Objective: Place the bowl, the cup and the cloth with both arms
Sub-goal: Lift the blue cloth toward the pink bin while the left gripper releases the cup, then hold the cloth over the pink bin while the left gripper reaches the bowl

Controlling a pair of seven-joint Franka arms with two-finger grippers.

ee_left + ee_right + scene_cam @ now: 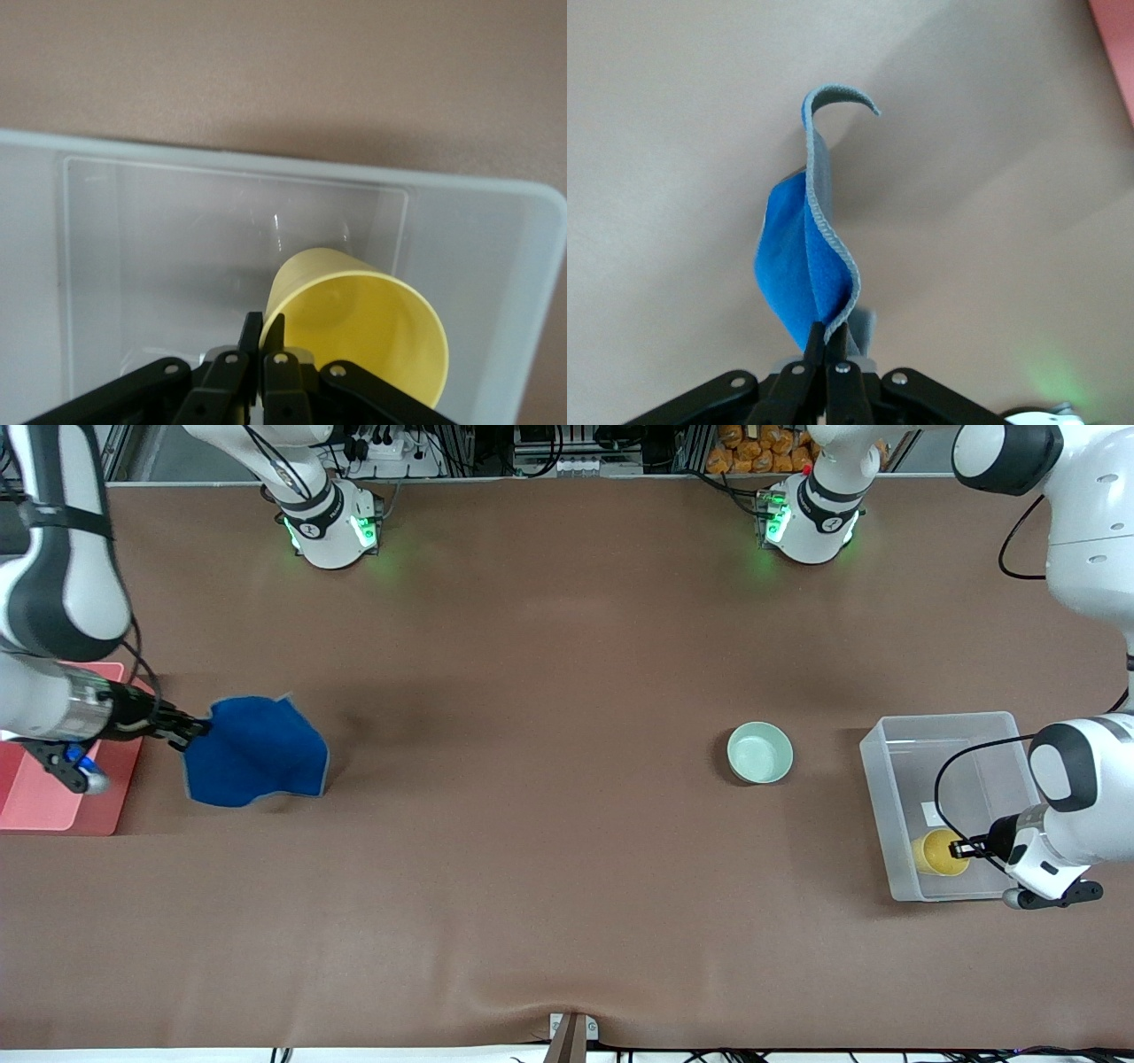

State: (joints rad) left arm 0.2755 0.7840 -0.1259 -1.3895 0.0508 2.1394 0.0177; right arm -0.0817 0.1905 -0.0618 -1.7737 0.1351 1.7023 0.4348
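Cloth [257, 751], soft, blue, crumpled

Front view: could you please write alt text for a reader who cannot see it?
The left gripper holds a yellow cup inside a clear bin, while the right gripper pinches the edge of a blue cloth beside a pink tray. A mint-green bowl sits untouched on the brown table.

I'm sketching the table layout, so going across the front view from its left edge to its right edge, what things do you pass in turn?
pink tray → right gripper → blue cloth → mint-green bowl → clear bin → yellow cup → left gripper
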